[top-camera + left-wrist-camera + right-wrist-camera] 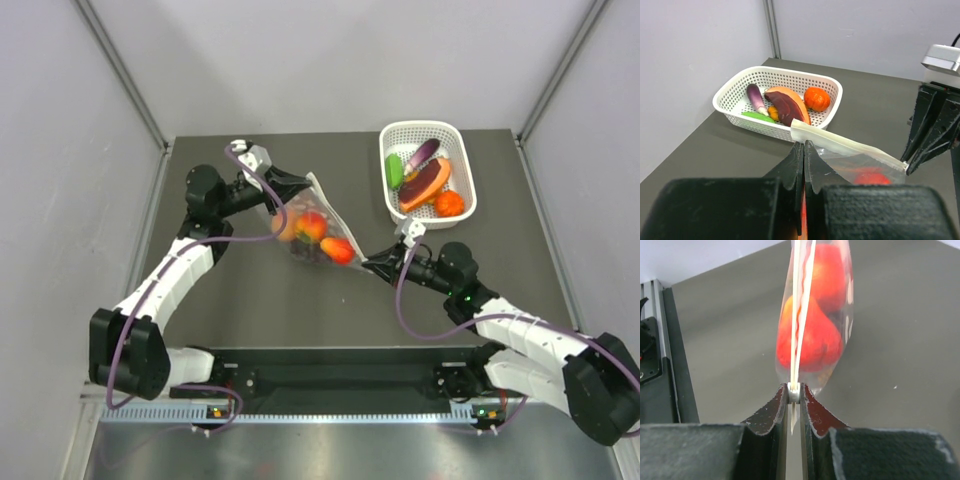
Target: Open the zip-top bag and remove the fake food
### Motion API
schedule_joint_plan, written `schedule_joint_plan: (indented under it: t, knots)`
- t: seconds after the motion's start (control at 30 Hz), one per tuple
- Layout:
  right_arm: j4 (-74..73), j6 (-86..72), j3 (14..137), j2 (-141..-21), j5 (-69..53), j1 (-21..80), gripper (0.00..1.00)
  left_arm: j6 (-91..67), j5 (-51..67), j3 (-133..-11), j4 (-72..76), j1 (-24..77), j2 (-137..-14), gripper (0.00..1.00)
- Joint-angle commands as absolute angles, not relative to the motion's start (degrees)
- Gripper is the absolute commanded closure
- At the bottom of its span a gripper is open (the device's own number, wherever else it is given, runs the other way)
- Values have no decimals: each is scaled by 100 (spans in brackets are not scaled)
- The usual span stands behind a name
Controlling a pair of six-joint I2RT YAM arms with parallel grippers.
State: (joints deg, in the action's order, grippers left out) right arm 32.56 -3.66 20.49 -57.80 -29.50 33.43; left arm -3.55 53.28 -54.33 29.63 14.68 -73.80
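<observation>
Plain pale walls (340,60) stand behind and to either side of the dark grey table (270,310). Metal posts (124,80) rise at its far corners. The light is even.

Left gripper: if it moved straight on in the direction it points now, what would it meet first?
The left gripper is shut on the zip-top bag; beyond it, what comes first can't be told, as depth is unclear.

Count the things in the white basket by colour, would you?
Purple: 1, eggplant
Green: 1, vegetable
Orange: 1, round fruit
Maroon and orange: 1, wedge
Yellow-orange: 1, small piece
Total: 5 in the basket. A small yellow-orange bit by the wedge is partly hidden.
</observation>
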Motion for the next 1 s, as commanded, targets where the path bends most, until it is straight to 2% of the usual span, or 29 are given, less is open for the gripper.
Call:
schedule_joint_plan:
  t: [0.0,0.6,0.63,0.7,0.73,0.8,0.97]
  knots:
    - [3243,-413,1907,-5599,-2673,3559,98,-457,5124,-5608,3726,1336,-7313,100]
    - [2918,-519,1626,-5150,-2030,4166,97,-694,5255,-5564,4017,1160,-7506,100]
    - [2909,-510,1643,-5142,-2030,4166,85,-703,5308,-5546,4043,1160,-7506,100]
    - [2848,-457,1740,-5142,-2039,4166,73,-791,5518,-5406,4315,1160,-7453,100]
    - [2804,-396,1792,-5133,-2022,4166,51,-782,5598,-5370,4263,1160,-7392,100]
    - [2672,-343,1994,-5142,-1987,4175,27,-668,5923,-5326,4132,1160,-7330,100]
    - [2339,-150,2486,-4975,-1898,4175,21,-221,6495,-5142,3562,1186,-7093,100]
